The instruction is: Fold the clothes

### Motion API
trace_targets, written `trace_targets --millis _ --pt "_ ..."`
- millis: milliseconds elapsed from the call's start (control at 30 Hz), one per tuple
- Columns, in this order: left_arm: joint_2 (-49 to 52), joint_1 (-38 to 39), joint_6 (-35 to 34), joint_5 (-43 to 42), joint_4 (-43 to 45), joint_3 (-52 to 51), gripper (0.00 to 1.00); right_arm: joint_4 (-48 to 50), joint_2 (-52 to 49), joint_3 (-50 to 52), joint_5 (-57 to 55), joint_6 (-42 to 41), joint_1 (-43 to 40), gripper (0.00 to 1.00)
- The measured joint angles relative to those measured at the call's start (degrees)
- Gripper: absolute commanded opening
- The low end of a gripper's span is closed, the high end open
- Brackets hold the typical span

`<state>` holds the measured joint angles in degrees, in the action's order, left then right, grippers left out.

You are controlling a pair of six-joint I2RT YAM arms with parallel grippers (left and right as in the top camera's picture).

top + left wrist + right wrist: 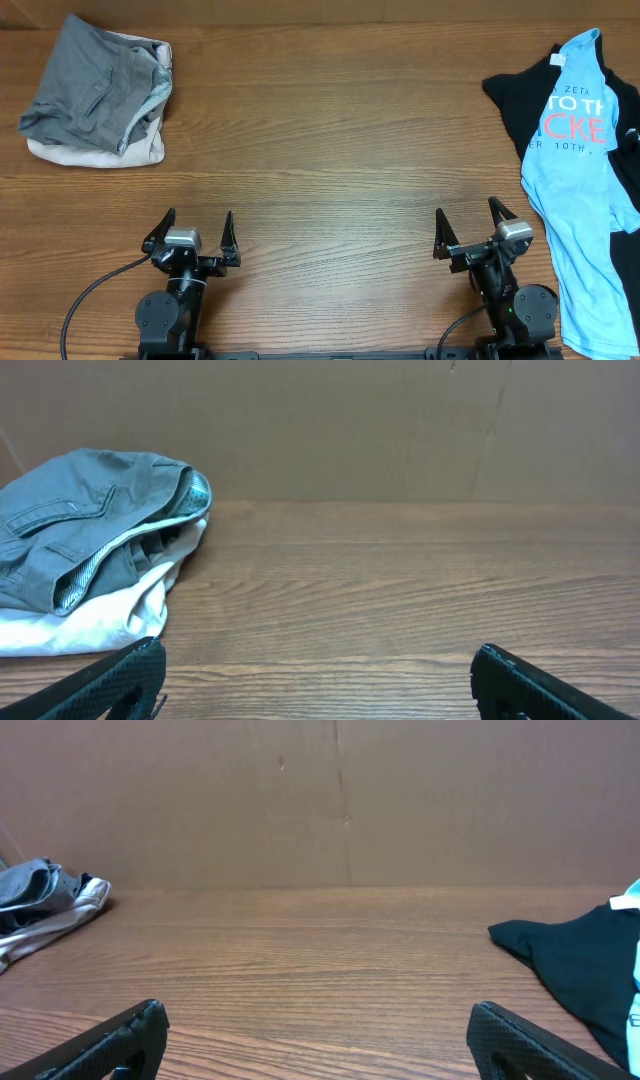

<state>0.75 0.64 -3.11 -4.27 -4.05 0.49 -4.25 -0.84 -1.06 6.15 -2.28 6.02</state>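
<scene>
A light blue T-shirt (575, 150) with red and white lettering lies spread at the right edge of the table, on top of a black shirt (515, 105). The black shirt also shows in the right wrist view (570, 955). A folded grey piece (95, 85) sits on a cream piece (95, 152) at the far left; both show in the left wrist view, grey (80, 525) over cream (90, 615). My left gripper (194, 227) is open and empty near the front edge. My right gripper (468, 220) is open and empty, just left of the blue T-shirt.
The wooden table (320, 150) runs between the two piles. A brown cardboard wall (320, 800) stands along the table's back edge.
</scene>
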Motion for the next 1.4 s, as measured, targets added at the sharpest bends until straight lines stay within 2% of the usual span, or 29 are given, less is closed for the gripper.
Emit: trace_targets --millis 800,1067,1233,1400 --pt "0.0 0.0 0.0 -0.1 0.9 0.0 1.00 0.0 0.0 0.0 0.0 0.0 0.0 1.00" --pt "0.0 0.0 0.0 -2.4 -0.7 0.6 1.00 -0.6 0.0 -0.1 0.9 -0.2 0.0 1.00" --pt "3.0 0.0 -0.2 -3.5 -7.9 8.2 1.00 -2.9 -0.5 -4.9 1.5 -1.8 0.0 1.00" --pt "14.7 0.0 -0.2 -4.2 -15.3 22.8 1.00 -8.5 -6.4 -16.6 2.7 -2.2 0.0 1.00"
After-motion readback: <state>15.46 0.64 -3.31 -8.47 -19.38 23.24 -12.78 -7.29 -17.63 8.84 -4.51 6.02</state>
